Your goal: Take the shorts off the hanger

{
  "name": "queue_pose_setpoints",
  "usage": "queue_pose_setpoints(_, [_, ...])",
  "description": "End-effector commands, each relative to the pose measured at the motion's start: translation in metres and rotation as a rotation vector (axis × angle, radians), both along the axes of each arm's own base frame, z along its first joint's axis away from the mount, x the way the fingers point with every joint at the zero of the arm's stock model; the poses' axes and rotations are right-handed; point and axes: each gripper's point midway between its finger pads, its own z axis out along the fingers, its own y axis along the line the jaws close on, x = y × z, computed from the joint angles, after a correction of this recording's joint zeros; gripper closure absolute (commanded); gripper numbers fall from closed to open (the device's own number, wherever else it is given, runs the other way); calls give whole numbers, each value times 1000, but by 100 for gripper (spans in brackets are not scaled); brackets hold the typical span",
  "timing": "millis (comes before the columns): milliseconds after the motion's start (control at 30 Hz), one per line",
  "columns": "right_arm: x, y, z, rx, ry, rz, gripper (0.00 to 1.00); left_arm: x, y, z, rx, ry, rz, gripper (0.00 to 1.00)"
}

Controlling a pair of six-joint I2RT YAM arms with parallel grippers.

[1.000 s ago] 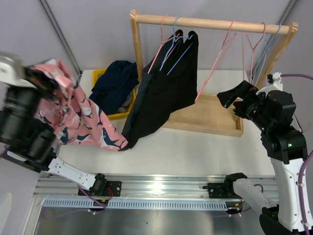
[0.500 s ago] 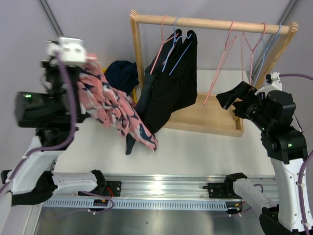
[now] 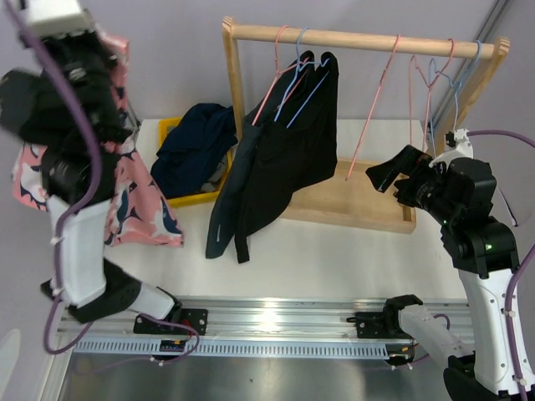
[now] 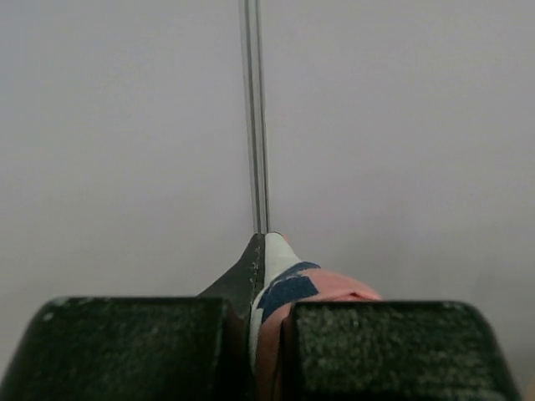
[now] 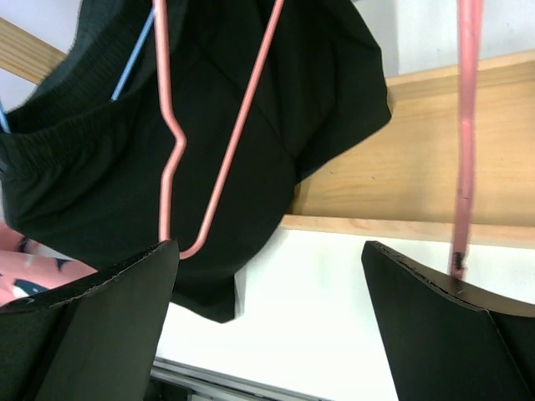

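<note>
My left gripper [image 3: 107, 52] is raised high at the far left, shut on the pink shorts with the navy-and-white pattern [image 3: 138, 213], which hang from it down to the table. In the left wrist view the pink fabric [image 4: 288, 284] is pinched between my fingers. Black shorts [image 3: 305, 125] and a darker charcoal pair [image 3: 234, 196] hang on hangers at the left of the wooden rack [image 3: 359, 38]. Navy shorts [image 3: 196, 138] lie in the yellow bin. My right gripper [image 3: 386, 173] is open and empty beside an empty pink hanger [image 3: 374, 104]; that hanger [image 5: 213, 171] and the black shorts [image 5: 251, 100] also show in the right wrist view.
The yellow bin [image 3: 170, 127] stands at the back left, with a bit of grey fabric [image 3: 219, 172] in it. Several empty hangers [image 3: 435, 79] hang at the rack's right end. The rack's wooden base [image 3: 368, 209] lies on the white table.
My left arm has swung up and to the left, carrying the pink shorts away from the rack. The black shorts hang free. My right gripper has barely moved.
</note>
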Motion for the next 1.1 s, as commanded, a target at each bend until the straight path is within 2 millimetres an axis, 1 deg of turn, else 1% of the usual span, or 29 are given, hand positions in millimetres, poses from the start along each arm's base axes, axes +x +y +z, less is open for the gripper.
queue_pose_setpoints(0, [-1, 2, 1, -18, -34, 30, 1, 72, -45, -31, -38, 78, -201, 100])
queue_pose_setpoints(33, [-1, 3, 0, -26, -38, 39, 1, 84, -40, -34, -37, 85, -198, 100])
queue_pose_setpoints(67, [-2, 4, -1, -26, -42, 44, 1, 106, -52, -42, -27, 100, -240, 100])
queue_pose_setpoints(100, [-2, 4, -1, -26, -47, 51, 1, 117, -53, -43, -55, 91, -272, 100])
queue_pose_setpoints(133, [-1, 7, -3, -22, -53, 66, 1, 127, -45, -46, -63, 90, -273, 100])
queue_pose_setpoints(167, [0, 9, -5, -17, -55, 76, 1, 138, -46, -48, -76, 85, -294, 100])
queue_pose_setpoints(200, [-2, 11, -4, -12, -68, 86, 1, 159, -54, -59, -89, 101, -347, 100])
queue_pose_setpoints(233, [-1, 14, 0, -3, -95, 105, 1, 171, -46, -63, -92, 105, -347, 100])
queue_pose_setpoints(267, [-1, 17, -4, 0, -96, 121, 0, 180, -46, -66, -98, 105, -360, 100])
queue_pose_setpoints(300, [-4, 20, 0, 5, -120, 140, 1, 200, -52, -76, -114, 113, -405, 100])
queue_pose_setpoints(333, [-6, 25, 7, 16, -156, 176, 1, 211, -41, -81, -114, 118, -402, 100])
queue_pose_setpoints(367, [-8, 29, 9, 21, -175, 203, 1, 223, -40, -88, -134, 122, -413, 100])
queue_pose_setpoints(400, [-13, 36, 20, 28, -226, 254, 0, 244, -36, -101, -161, 132, -436, 100])
queue_pose_setpoints(467, [-20, 44, 32, 34, -283, 312, 1, 265, -31, -124, -192, 172, -436, 100])
queue_pose_setpoints(500, [-25, 50, 42, 43, -326, 359, 1, 287, -28, -154, -210, 236, -425, 100])
queue_pose_setpoints(600, [-39, 63, 67, 62, -418, 468, 1, 312, -33, -199, -261, 329, -449, 99])
queue_pose_setpoints(633, [-42, 67, 72, 68, -434, 494, 1, 326, -35, -238, -290, 415, -442, 92])
queue_pose_setpoints(667, [-44, 70, 78, 75, -451, 515, 1, 329, -35, -253, -312, 447, -438, 56])
queue_pose_setpoints(733, [-39, 76, 93, 93, -472, 539, 0, 331, -38, -302, -360, 563, -433, 1])
queue_pose_setpoints(767, [-36, 78, 98, 96, -473, 539, 1, 330, -40, -328, -393, 620, -427, 1])
queue_pose_setpoints(800, [-39, 82, 115, 99, -506, 549, 1, 325, -40, -334, -411, 638, -422, 1])
queue_pose_setpoints(833, [-25, 89, 115, 100, -483, 553, 1, 320, -40, -339, -421, 651, -419, 1])
queue_pose_setpoints(867, [-22, 94, 122, 99, -491, 561, 1, 304, -40, -363, -442, 712, -400, 1])
queue_pose_setpoints(900, [-14, 97, 126, 94, -484, 539, 1, 295, -41, -362, -443, 711, -392, 1])
queue_pose_setpoints(933, [-23, 107, 150, 86, -538, 573, 1, 284, -42, -358, -441, 702, -387, 1])
queue_pose_setpoints(967, [-2, 121, 145, 71, -501, 575, 1, 260, -40, -370, -438, 725, -372, 1])
queue_pose_setpoints(1000, [8, 125, 145, 53, -473, 544, 1, 248, -44, -362, -426, 707, -380, 1])
queue_pose_setpoints(1033, [2, 132, 169, 50, -527, 564, 1, 233, -44, -377, -419, 736, -371, 1])
queue_pose_setpoints(1067, [24, 147, 158, 35, -483, 569, 1, 210, -41, -345, -398, 660, -374, 1])
